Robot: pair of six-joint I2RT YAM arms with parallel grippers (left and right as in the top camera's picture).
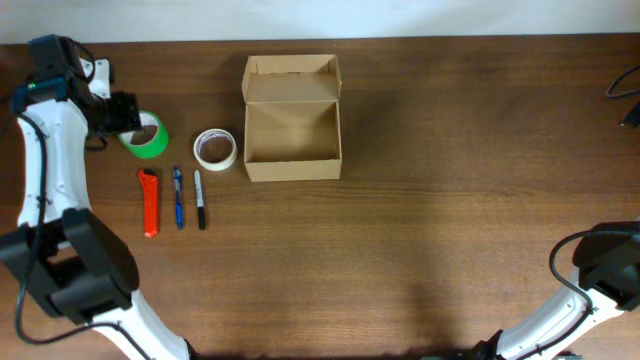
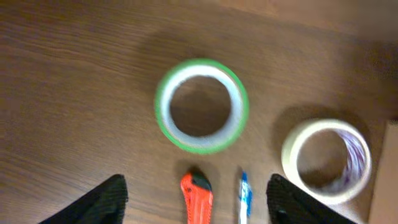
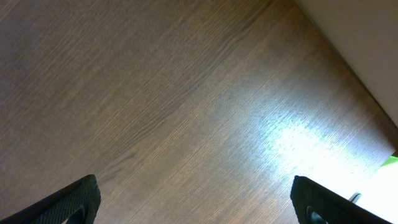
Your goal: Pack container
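Observation:
The container point(image 1: 292, 125) is a tan cardboard box, open, with its flap lid folded back, at the table's upper middle. Left of it lie a cream tape roll point(image 1: 215, 148), a green tape roll point(image 1: 150, 137), an orange box cutter point(image 1: 149, 201), a blue pen point(image 1: 178, 196) and a black marker point(image 1: 199, 198). My left gripper point(image 1: 122, 115) hovers over the green roll point(image 2: 201, 106), open and empty; its wrist view also shows the cream roll point(image 2: 326, 160), the cutter point(image 2: 197, 198) and the pen point(image 2: 243, 198). My right gripper point(image 3: 199, 202) is open over bare wood.
A black cable point(image 1: 627, 85) lies at the table's right edge. The right arm's base point(image 1: 605, 262) sits at the lower right, the left arm's base point(image 1: 70, 265) at the lower left. A pale wall strip point(image 3: 360, 43) borders the table in the right wrist view.

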